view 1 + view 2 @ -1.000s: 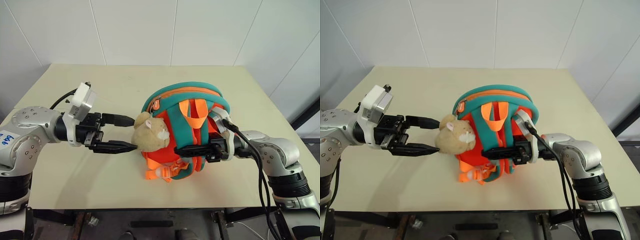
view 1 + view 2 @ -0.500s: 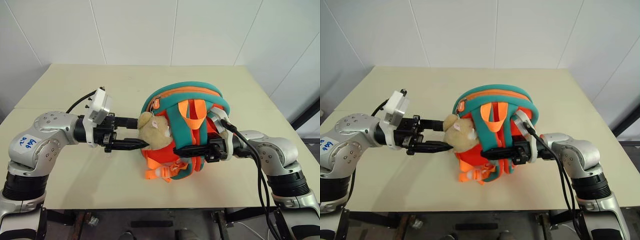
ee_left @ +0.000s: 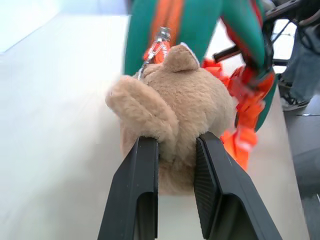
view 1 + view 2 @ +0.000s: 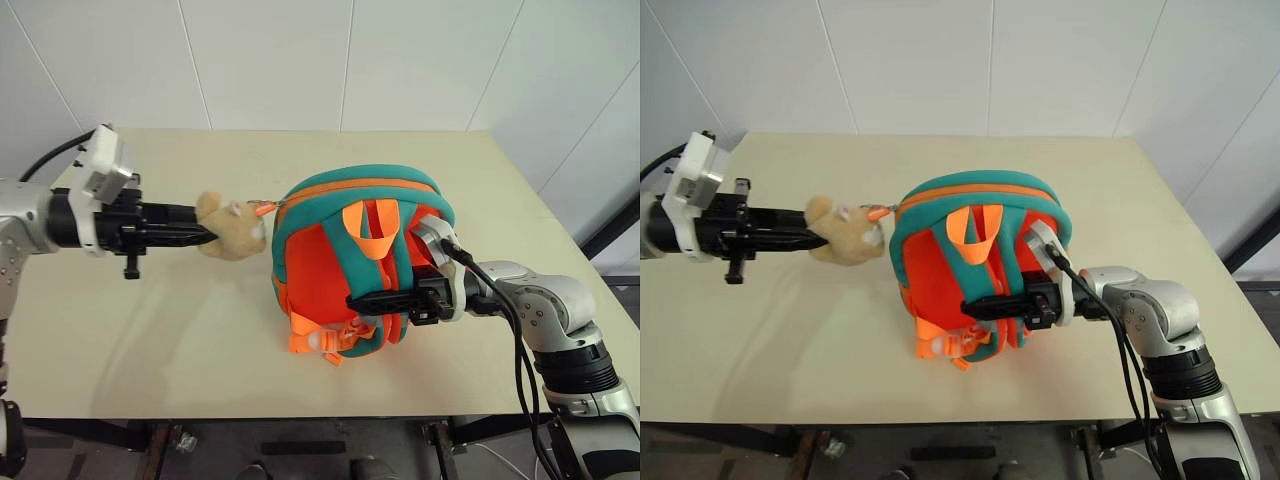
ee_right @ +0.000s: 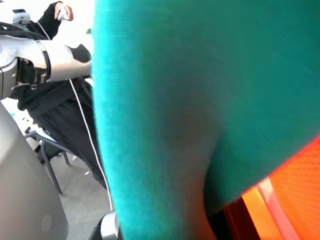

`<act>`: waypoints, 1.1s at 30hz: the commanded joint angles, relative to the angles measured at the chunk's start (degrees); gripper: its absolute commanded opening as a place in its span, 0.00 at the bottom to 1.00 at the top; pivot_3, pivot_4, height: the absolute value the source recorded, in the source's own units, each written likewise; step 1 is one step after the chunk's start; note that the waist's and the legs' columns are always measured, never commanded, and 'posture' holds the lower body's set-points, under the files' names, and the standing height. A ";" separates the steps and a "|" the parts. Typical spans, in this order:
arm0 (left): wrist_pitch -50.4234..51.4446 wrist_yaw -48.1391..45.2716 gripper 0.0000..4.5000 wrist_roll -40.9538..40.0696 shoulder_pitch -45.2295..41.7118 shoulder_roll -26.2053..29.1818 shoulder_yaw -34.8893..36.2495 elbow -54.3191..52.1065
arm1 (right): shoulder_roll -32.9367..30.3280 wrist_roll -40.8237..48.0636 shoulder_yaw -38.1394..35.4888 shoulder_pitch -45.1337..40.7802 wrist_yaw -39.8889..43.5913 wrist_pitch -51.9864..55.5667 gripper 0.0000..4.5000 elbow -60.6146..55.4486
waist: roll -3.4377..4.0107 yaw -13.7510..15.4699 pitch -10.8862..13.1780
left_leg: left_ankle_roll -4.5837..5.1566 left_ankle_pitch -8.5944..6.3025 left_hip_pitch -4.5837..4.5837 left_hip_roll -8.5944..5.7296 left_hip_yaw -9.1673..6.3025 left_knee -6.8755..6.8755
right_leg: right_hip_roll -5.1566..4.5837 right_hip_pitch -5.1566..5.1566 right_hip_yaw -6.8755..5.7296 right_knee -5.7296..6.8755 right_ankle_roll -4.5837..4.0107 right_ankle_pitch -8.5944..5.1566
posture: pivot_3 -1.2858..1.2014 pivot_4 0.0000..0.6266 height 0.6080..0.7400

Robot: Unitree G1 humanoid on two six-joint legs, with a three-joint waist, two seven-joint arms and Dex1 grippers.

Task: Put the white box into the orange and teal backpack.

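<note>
The orange and teal backpack (image 4: 365, 265) stands upright near the middle of the bench (image 4: 180, 340), its strap side toward the camera, with teal straps over an orange body, an orange top loop and orange webbing buckles bunched at its lower edge. Its tan plush animal head (image 4: 232, 226) is stretched out to the robot's left on an orange tether with a metal clip, lifted clear of the bench and squeezed between two black fingers (image 3: 135, 195). The white box cannot be made out.
</note>
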 commanded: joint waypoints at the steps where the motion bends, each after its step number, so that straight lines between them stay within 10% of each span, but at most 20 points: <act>1: -3.20 -1.44 0.18 3.23 1.73 0.72 -0.24 3.18 | -0.12 0.75 -1.15 0.42 -0.28 -0.61 0.00 -2.08 | 0.00 0.04 0.00 | 0.00 0.00 0.00 0.00 0.00 -0.04 | 0.00 0.00 0.00 -0.03 0.00 0.00 | 0.52 0.24 1.00; 23: -16.50 7.78 0.18 14.73 16.54 -17.87 -9.07 3.55 | 1.58 -1.96 -4.03 8.85 -10.89 -6.04 0.00 -6.14 | -0.02 0.36 -0.03 | 0.00 0.00 0.06 0.01 0.00 0.22 | -0.01 0.12 0.00 0.13 0.00 0.00 | 0.52 0.24 1.00; 27: -17.64 9.61 0.18 10.59 15.07 -18.77 -3.46 1.12 | 0.75 -6.14 -4.10 11.90 -9.31 -13.84 0.27 -9.40 | -0.03 0.36 -0.03 | 0.01 0.00 0.03 0.00 0.00 0.32 | -0.01 0.13 0.01 0.13 0.07 0.06 | 0.52 0.24 1.00; 33: -13.31 10.35 0.57 8.71 16.63 -17.55 -0.79 -2.44 | 0.85 -7.35 -5.58 13.46 -11.72 -16.49 0.71 -10.62 | -0.03 0.30 -0.03 | 0.01 0.00 0.03 0.00 0.00 0.25 | -0.01 0.12 0.02 0.10 0.07 0.06 | 0.52 0.24 1.00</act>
